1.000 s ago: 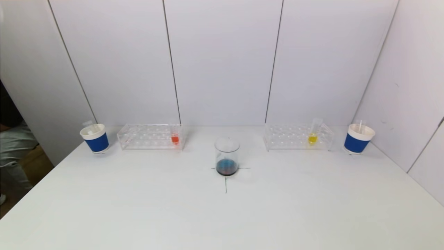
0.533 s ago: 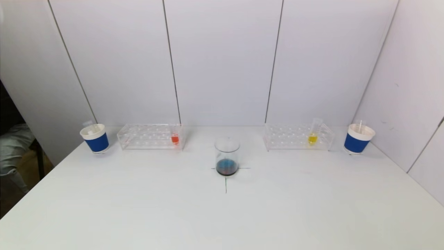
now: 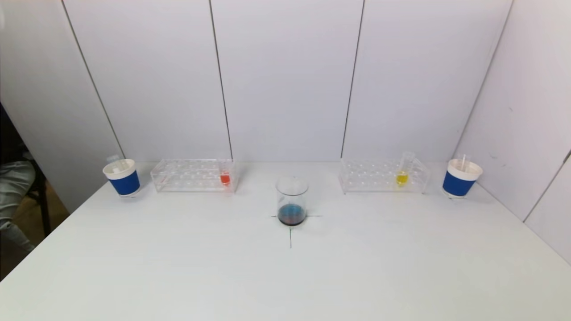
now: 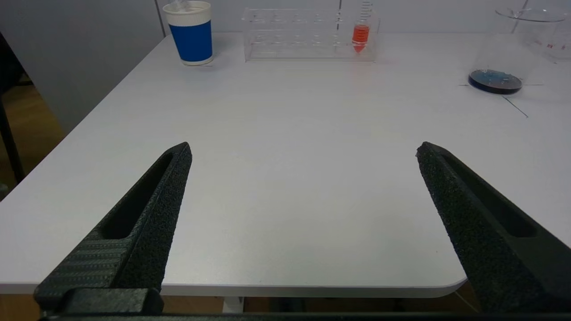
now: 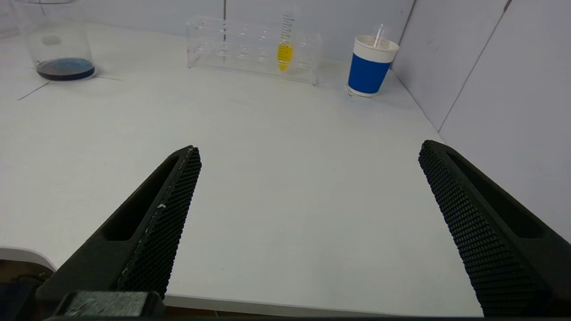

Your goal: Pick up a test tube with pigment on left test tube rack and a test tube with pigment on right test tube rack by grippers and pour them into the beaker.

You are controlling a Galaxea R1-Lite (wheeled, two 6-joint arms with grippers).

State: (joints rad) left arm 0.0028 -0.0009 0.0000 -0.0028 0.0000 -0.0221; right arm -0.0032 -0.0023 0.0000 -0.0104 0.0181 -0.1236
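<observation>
A white table stood inside a white-panelled enclosure. Neither arm showed in the head view; both were held back at the near edge of the table.

The left gripper hung over the near left edge, its two black fingers spread wide with nothing between them. Well ahead of it, at the far side of the table, lay the left test tube rack, clear plastic, holding a test tube with orange pigment upright in the end of the rack nearer the centre. Beyond the rack's outer end, farther to this gripper's left, stood a blue and white paper cup.

The right gripper hung over the near right edge, its fingers likewise spread wide and empty. Far ahead of it lay the right test tube rack, with a test tube of yellow pigment standing upright toward the rack's outer end. Just beyond that end stood a second blue and white cup with a thin white stick in it.

Between the two racks and somewhat nearer the grippers stood the glass beaker, upright on a black cross mark, with a shallow layer of dark bluish liquid at its bottom. It lay ahead and to the right of the left gripper, ahead and to the left of the right one, well apart from both.
</observation>
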